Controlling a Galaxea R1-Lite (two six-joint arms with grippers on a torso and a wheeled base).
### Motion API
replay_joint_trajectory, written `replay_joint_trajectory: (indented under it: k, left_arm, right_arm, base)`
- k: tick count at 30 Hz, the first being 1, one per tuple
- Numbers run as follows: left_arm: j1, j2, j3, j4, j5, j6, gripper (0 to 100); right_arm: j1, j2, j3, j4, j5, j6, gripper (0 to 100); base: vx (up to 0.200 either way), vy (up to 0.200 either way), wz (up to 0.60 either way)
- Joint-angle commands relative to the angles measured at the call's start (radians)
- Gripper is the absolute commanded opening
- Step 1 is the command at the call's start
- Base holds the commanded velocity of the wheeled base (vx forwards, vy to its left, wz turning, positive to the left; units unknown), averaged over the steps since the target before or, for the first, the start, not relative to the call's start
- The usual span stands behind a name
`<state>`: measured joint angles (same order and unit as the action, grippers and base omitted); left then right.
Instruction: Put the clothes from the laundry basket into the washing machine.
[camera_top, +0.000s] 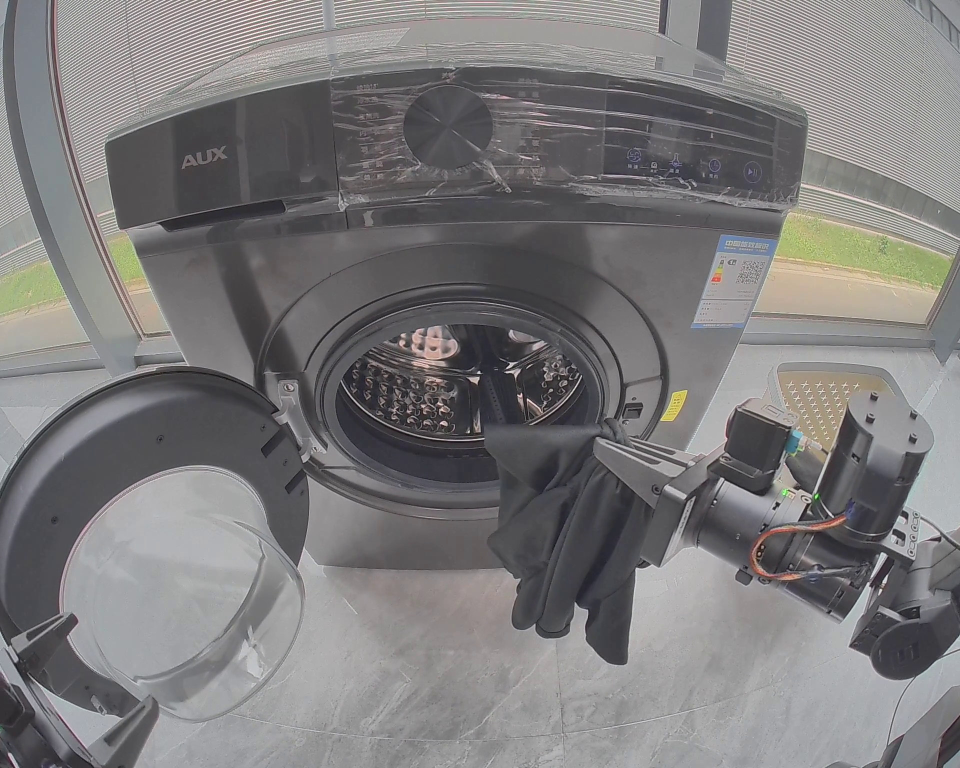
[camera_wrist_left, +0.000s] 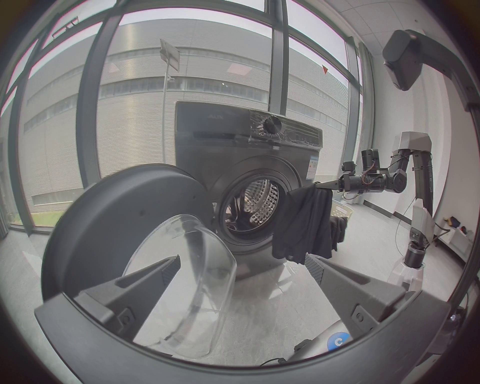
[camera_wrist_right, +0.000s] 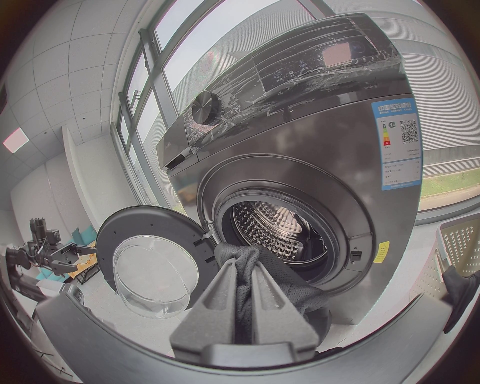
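**Garment (camera_top: 570, 530) clamped in right pincer (camera_top: 600, 445) before the open washing machine (camera_top: 450, 300)**

Toward the far edge of the floor (camera_top: 420, 660), against the windows (camera_wrist_left: 135, 120), stands the grey front-loading washing machine. Its round door (camera_top: 150, 500) is swung fully open to the left, with the clear glass bowl facing outward. The steel drum (camera_top: 430, 390) shows through the opening.

The right pincer is closed tight on a bunch of the dark garment, its two fingers (camera_wrist_right: 220, 305) pressed together with cloth squeezed between them. It holds the garment just in front of the lower right part of the drum opening. The top of the cloth stretches across at the height of the opening's lower rim; whether it touches the rim cannot be told. The rest hangs in loose folds down the machine's front panel, and its lowest end appears to be clear of the floor.

The left pincer (camera_wrist_left: 240, 260) sits low at the near left of the floor, close beside the open door. Its fingers are spread wide apart and hold nothing.

The pale perforated laundry basket (camera_top: 830, 390) stands on the floor just right of the machine, behind the right arm. Another dark cloth (camera_wrist_right: 460, 292) hangs over its rim.
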<state>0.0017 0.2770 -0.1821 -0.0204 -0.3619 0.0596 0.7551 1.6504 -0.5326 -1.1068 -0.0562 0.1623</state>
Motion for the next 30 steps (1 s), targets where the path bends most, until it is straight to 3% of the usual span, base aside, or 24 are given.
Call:
replay_joint_trajectory:
  k: [1, 3, 9, 12, 22, 23, 30]
  left_arm:
    - [-0.019, 0.338, -0.003, -0.167, -0.089, 0.031, 100]
    - [-0.039, 0.381, -0.005, -0.202, -0.095, 0.037, 100]
    - [-0.247, 0.626, -0.005, -0.365, -0.084, 0.034, 100]
    - [-0.305, 0.717, -0.010, -0.415, -0.083, 0.032, 100]
    - [-0.365, 1.001, -0.042, -0.612, -0.063, 0.034, 100]
    - [-0.376, 1.059, -0.060, -0.661, -0.048, 0.031, 100]
    - [-0.419, 1.206, -0.123, -0.733, 0.011, 0.023, 100]
  right_arm:
    - [0.024, 0.075, -0.067, -0.007, 0.009, -0.001, 0]
    - [0.029, 0.083, -0.076, -0.008, 0.015, -0.001, 0]
    - [0.030, 0.146, -0.144, -0.010, 0.030, -0.006, 0]
    - [0.033, 0.178, -0.172, -0.039, 0.036, -0.010, 0]
    - [0.035, 0.233, -0.207, -0.088, 0.029, -0.015, 0]
    - [0.038, 0.227, -0.198, -0.087, 0.029, -0.015, 0]
    - [0.049, 0.189, -0.141, -0.087, 0.029, -0.015, 0]
  base:
    - [0.000, 0.000, 0.00]
    - [0.000, 0.000, 0.00]
    - [0.000, 0.000, 0.00]
    - [0.000, 0.000, 0.00]
    - [0.000, 0.000, 0.00]
    - [0.000, 0.000, 0.00]
    - [0.000, 0.000, 0.00]
